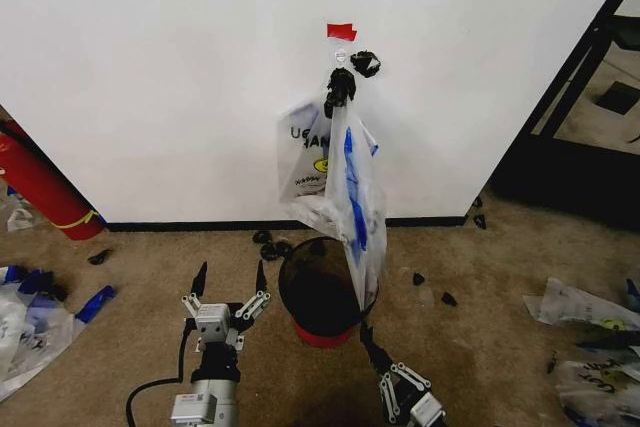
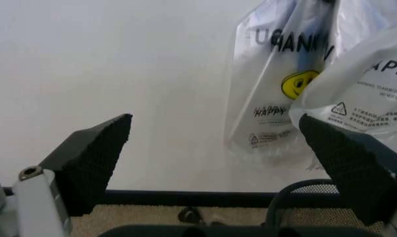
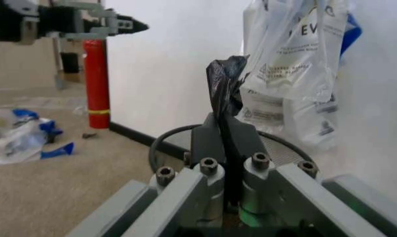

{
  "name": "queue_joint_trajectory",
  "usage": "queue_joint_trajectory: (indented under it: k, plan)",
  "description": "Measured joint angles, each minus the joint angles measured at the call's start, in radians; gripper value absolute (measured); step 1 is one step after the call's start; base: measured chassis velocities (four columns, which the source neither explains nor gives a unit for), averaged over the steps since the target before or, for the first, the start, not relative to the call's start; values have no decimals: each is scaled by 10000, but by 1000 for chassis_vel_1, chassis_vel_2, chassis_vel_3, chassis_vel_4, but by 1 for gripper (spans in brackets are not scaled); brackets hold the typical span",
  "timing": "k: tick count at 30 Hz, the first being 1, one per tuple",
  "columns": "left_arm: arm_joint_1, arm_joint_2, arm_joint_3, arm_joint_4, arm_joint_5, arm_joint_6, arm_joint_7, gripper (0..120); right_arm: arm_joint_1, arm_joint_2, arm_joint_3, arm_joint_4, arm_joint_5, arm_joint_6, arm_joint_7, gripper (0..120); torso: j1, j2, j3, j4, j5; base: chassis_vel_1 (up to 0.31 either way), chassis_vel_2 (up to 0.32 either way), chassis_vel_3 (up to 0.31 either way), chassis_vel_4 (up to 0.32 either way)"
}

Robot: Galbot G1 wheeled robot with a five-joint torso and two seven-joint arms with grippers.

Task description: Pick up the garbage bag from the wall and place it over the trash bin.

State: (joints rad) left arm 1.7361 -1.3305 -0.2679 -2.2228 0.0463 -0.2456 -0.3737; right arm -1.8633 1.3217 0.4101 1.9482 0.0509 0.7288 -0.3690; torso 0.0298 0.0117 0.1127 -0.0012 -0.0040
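Head view: the garbage bag [image 1: 330,172] hangs from a hook on the wall [image 1: 180,77], draped above the trash bin [image 1: 320,297], so lifting must free its handles. Left wrist view: the left gripper [image 2: 215,163] gapes wide beside the bag. Right wrist view: the right gripper [image 3: 226,143] pinches a scrap of black plastic [image 3: 225,84].

A bare test room: white wall [image 1: 150,77], worn carpet [image 1: 130,257], scattered plastic bags [image 1: 580,307].
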Motion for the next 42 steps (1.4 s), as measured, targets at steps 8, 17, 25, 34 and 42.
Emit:
queue_joint_trajectory:
  k: [8,17,25,34,42]
  plan:
    - [-529,960,221,-456,-868,627,112,100,550,95,-203,397,307,-743,691,0,0,0,0,0,-2,0,0,0,0]
    - [-2521,3770,509,-1491,-3412,2273,189,100,1313,198,-628,607,275,-1681,1301,0,1,-2,1,0,-5,0,0,0,0]
    - [-6176,5965,2485,-1918,-6624,4251,138,99,2386,671,-1258,611,-203,-3127,2703,0,1,-2,2,4,-4,0,0,0,0]
    - [-9959,6087,5001,-2099,-9946,5635,-334,90,2562,738,-1243,439,-229,-3417,2967,0,1,-2,1,0,-2,0,0,0,0]
    - [-12166,5266,6914,-1063,-11429,6385,-792,73,2329,646,-1044,570,-222,-3368,2970,0,1,-2,1,0,2,0,0,0,0]
